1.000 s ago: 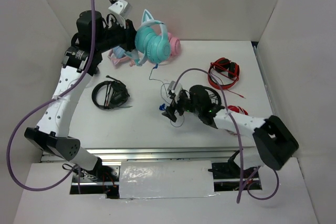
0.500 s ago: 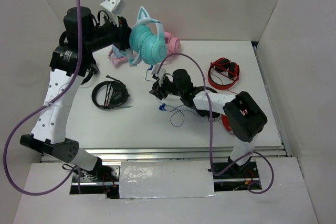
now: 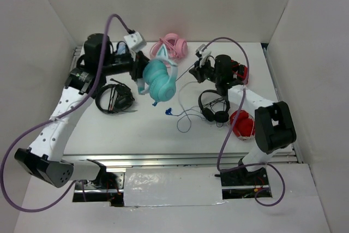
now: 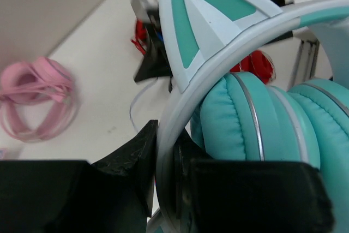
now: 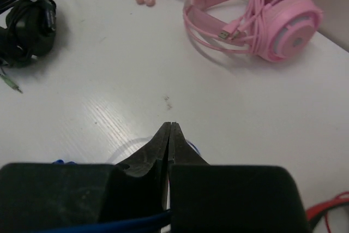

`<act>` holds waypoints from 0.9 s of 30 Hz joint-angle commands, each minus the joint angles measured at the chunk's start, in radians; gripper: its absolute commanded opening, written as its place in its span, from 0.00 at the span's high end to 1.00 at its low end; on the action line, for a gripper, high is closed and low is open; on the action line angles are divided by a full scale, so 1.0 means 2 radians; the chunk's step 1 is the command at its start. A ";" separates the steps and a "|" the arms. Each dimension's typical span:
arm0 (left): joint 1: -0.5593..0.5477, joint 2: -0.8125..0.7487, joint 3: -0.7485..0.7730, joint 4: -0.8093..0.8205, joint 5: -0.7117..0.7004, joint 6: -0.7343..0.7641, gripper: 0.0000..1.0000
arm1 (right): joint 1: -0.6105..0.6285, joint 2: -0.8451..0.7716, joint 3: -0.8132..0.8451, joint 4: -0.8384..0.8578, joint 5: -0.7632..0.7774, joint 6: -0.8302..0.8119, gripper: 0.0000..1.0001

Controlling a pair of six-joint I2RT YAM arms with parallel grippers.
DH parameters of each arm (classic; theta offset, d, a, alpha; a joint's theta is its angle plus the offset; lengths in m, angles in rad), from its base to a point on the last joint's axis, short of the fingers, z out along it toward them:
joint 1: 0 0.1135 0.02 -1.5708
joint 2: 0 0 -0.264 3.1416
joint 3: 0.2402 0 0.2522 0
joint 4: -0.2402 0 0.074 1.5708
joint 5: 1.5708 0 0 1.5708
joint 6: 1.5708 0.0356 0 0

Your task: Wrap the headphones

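Top view: the left hand (image 3: 140,72) is gripping the teal cat-ear headphones (image 3: 161,80) above the desk (image 3: 136,129), left of centre. The right hand (image 3: 197,70) is pinching their dark blue cable (image 3: 170,112).

Left wrist: fingers (image 4: 139,156) are clamping the pale headband (image 4: 169,118).

Right wrist: fingers are pressing shut on the cable. Winding probably needs even tension here and a firm headband grip.

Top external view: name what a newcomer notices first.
The teal cat-ear headphones with a pale headband are held aloft left of centre, headband clamped in the left jaws. The right jaws, shut, pinch their thin dark blue cable nearby. The all-pink headphones lie at the back.
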 commanded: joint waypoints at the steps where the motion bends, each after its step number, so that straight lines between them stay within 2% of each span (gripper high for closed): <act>1: -0.038 -0.006 -0.032 0.049 0.005 0.064 1.00 | -0.015 -0.039 0.026 -0.066 -0.020 -0.026 1.00; 2: -0.062 -0.011 -0.040 0.045 -0.047 0.076 1.00 | -0.022 -0.039 0.034 -0.096 -0.018 -0.040 1.00; 6: -0.112 -0.027 -0.101 0.043 -0.096 0.140 1.00 | -0.022 -0.032 0.076 -0.158 -0.002 -0.075 1.00; 8: -0.132 -0.033 -0.121 0.054 -0.120 0.146 1.00 | -0.022 -0.034 0.094 -0.171 0.003 -0.073 1.00; 11: -0.155 -0.028 -0.149 0.067 -0.166 0.141 1.00 | -0.021 -0.037 0.135 -0.207 0.021 -0.068 1.00; 15: -0.190 0.002 -0.146 0.060 -0.259 0.105 1.00 | 0.000 -0.029 0.214 -0.267 0.083 -0.077 1.00; 19: -0.206 0.028 -0.143 0.055 -0.321 0.086 1.00 | 0.019 -0.022 0.263 -0.324 0.142 -0.071 1.00; 25: -0.209 0.061 -0.146 0.045 -0.345 0.065 1.00 | 0.050 -0.033 0.302 -0.381 0.204 -0.079 1.00; 27: -0.209 0.069 -0.144 0.045 -0.386 0.040 1.00 | 0.064 -0.036 0.311 -0.396 0.217 -0.078 1.00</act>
